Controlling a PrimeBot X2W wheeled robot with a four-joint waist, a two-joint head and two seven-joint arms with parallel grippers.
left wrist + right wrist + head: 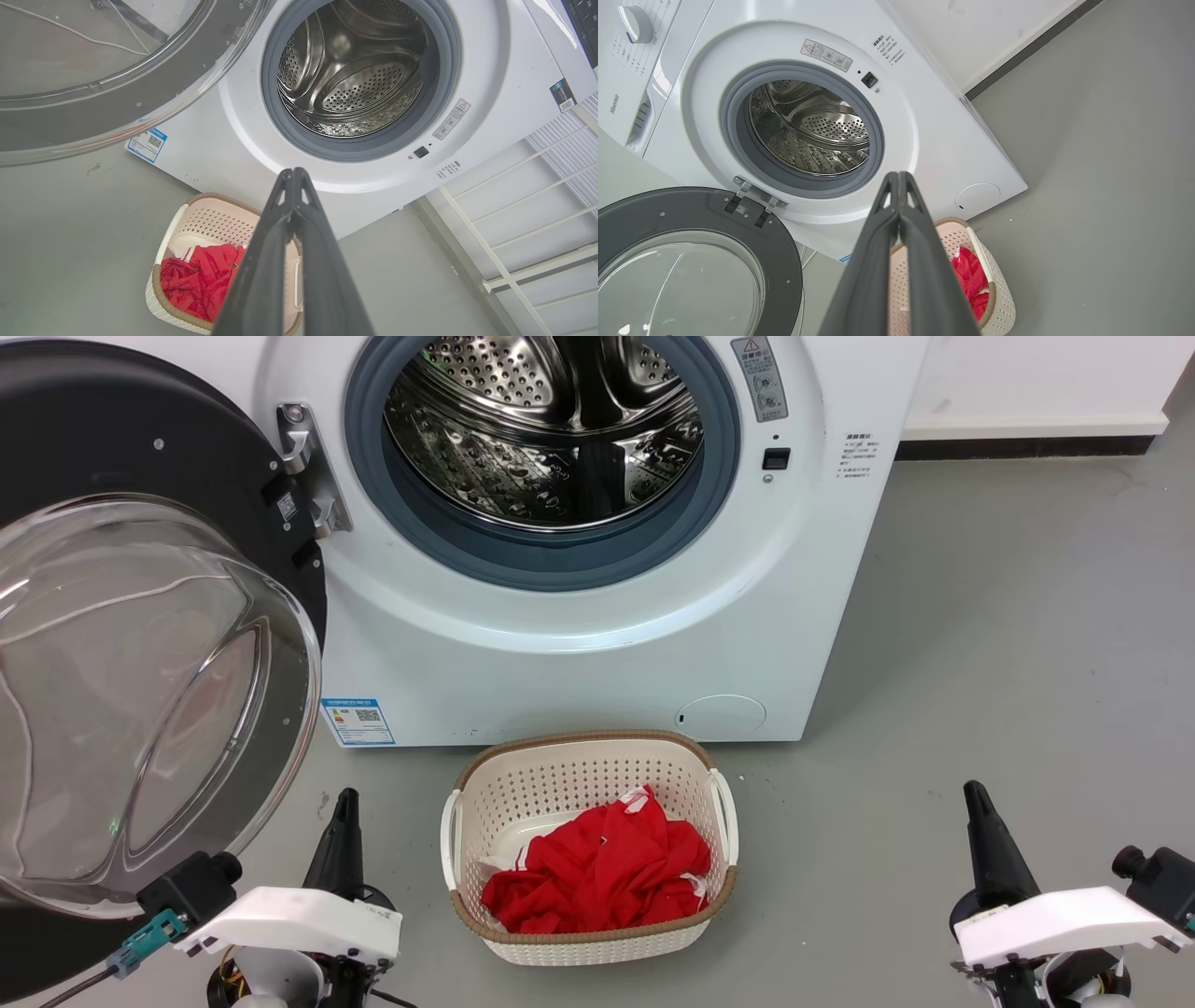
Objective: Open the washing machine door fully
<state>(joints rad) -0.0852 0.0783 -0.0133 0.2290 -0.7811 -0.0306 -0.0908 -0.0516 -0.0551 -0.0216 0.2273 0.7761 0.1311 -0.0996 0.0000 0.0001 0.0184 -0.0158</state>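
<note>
The washing machine door, a big black disc with a clear bulging glass centre, hangs swung wide out to the left on its metal hinge. It also appears as the washing machine door and the washing machine door in the wrist views. The steel drum is exposed. My left gripper sits low at the left, just right of the door's rim, shut and empty, apart from the door. My right gripper rests low at the right, shut and empty. Both show fingers pressed together: left gripper, right gripper.
A cream perforated basket with a red cloth stands on the grey floor before the white machine, between my arms. A small round white flap sits low on the machine. A white rack stands to the machine's side.
</note>
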